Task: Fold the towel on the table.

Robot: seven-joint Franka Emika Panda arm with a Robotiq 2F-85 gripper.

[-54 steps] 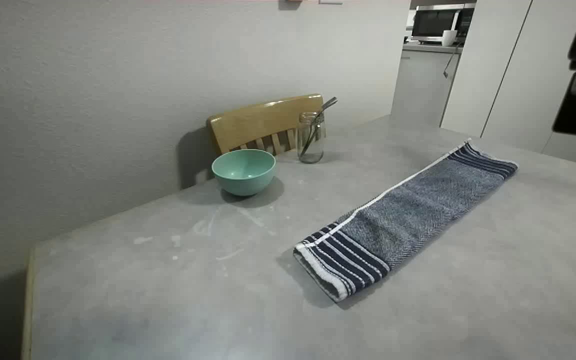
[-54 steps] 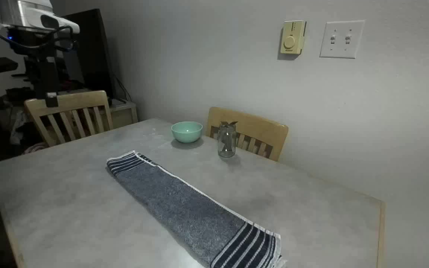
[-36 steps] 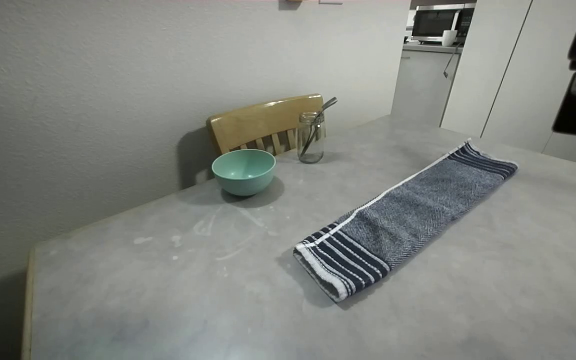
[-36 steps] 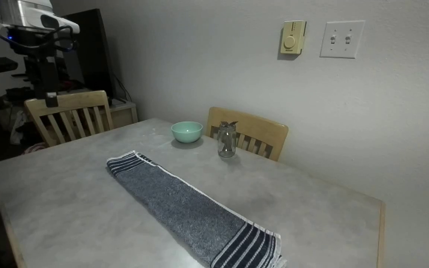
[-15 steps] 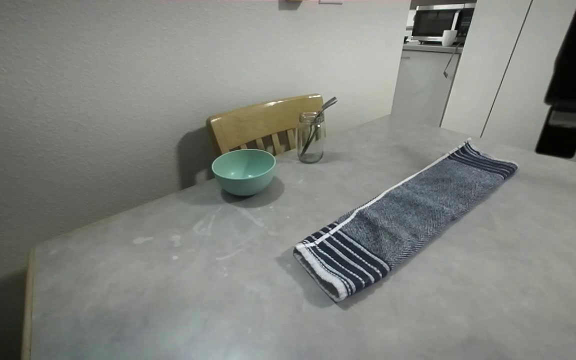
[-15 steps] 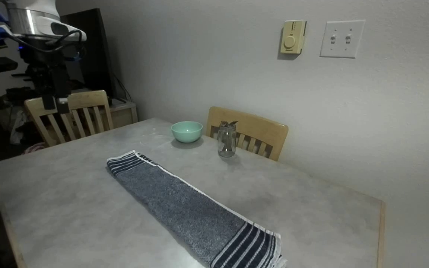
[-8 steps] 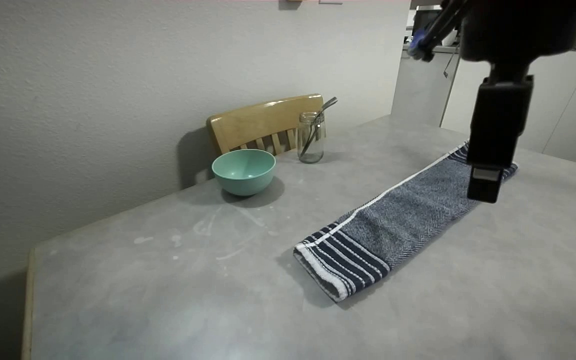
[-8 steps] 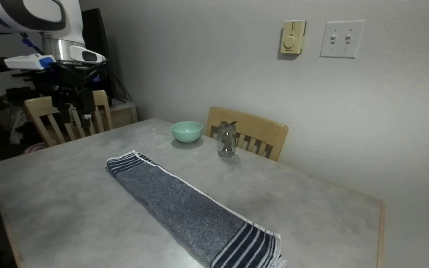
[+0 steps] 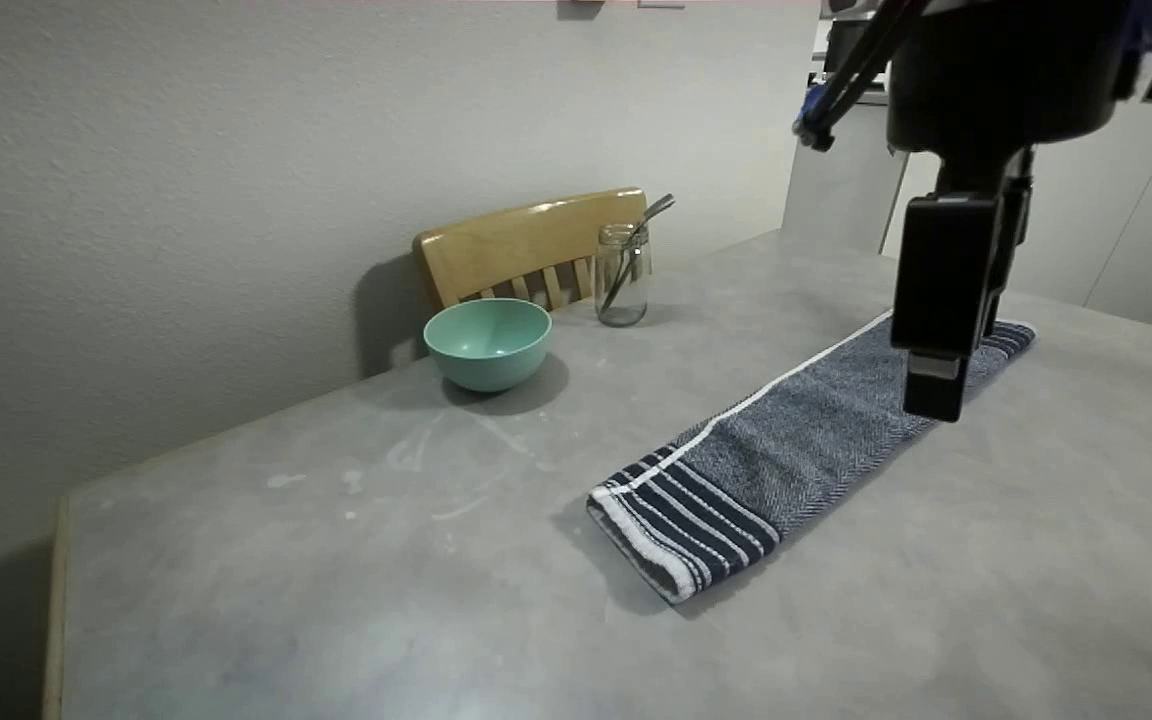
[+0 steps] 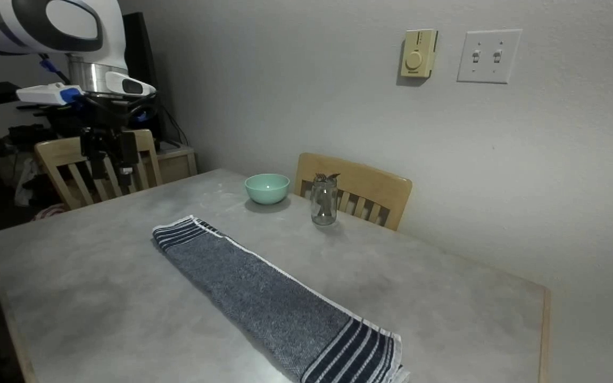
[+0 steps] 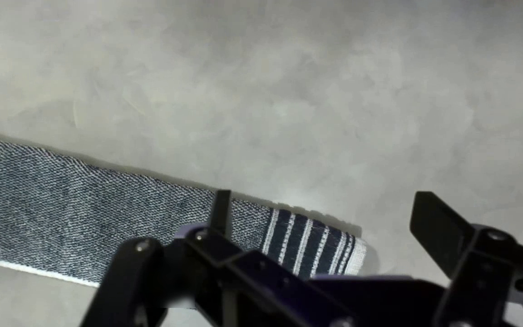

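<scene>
The blue-grey towel (image 9: 796, 430) lies as a long flat strip on the grey table (image 9: 336, 600), with dark bands and white stripes at both ends. It also shows whole, save a cut-off near end, in an exterior view (image 10: 264, 287). In the wrist view one striped end of the towel (image 11: 298, 240) lies below and between the fingers; the arm hides part of it. My gripper (image 11: 323, 197) is open and empty, fingers wide apart. It hangs in the air above the table in both exterior views (image 9: 961, 365) (image 10: 110, 175), not touching the towel.
A teal bowl (image 9: 488, 345) and a glass jar (image 9: 621, 290) holding metal utensils stand near the wall side of the table. A wooden chair (image 9: 536, 240) stands behind them. Another wooden chair (image 10: 61, 154) stands beyond the table end, behind the gripper in that view.
My arm has moved lower, towards the towel, in both exterior views. The towel, bowl and jar have not moved.
</scene>
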